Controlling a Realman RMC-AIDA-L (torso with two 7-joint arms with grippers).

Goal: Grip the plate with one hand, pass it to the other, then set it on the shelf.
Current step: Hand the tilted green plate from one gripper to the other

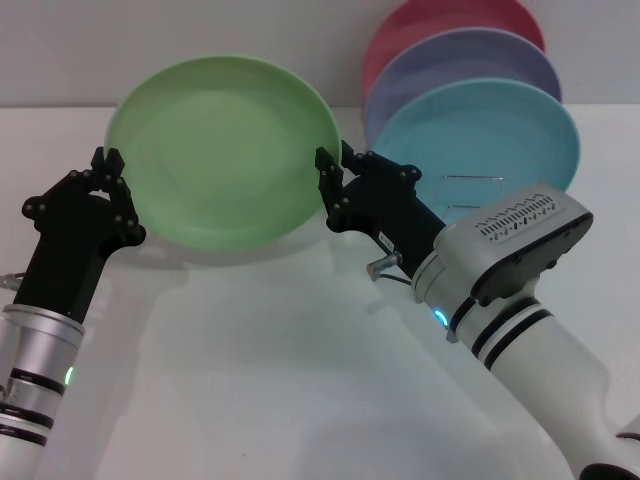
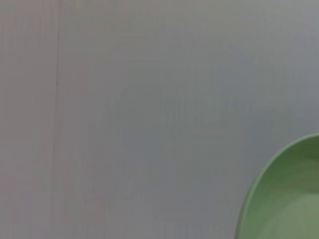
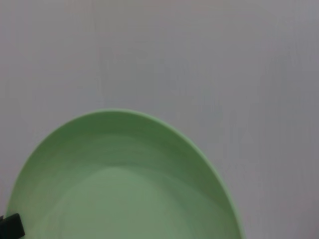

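Observation:
The light-green plate (image 1: 225,150) hangs tilted above the white table, its face toward me. My left gripper (image 1: 115,195), on the slim black-and-silver arm, grips the plate's left rim. My right gripper (image 1: 333,190), on the bulky white arm, is shut on the right rim. The plate fills the lower part of the right wrist view (image 3: 119,184), where a black fingertip (image 3: 10,226) shows at its edge. Only an edge of the plate shows in the left wrist view (image 2: 289,199). The wire shelf (image 1: 472,188) stands at the back right; only a thin loop shows.
A sky-blue plate (image 1: 500,130), a lavender plate (image 1: 470,55) and a red plate (image 1: 450,18) stand upright in the shelf at the back right, close behind my right gripper. White table (image 1: 250,370) lies below.

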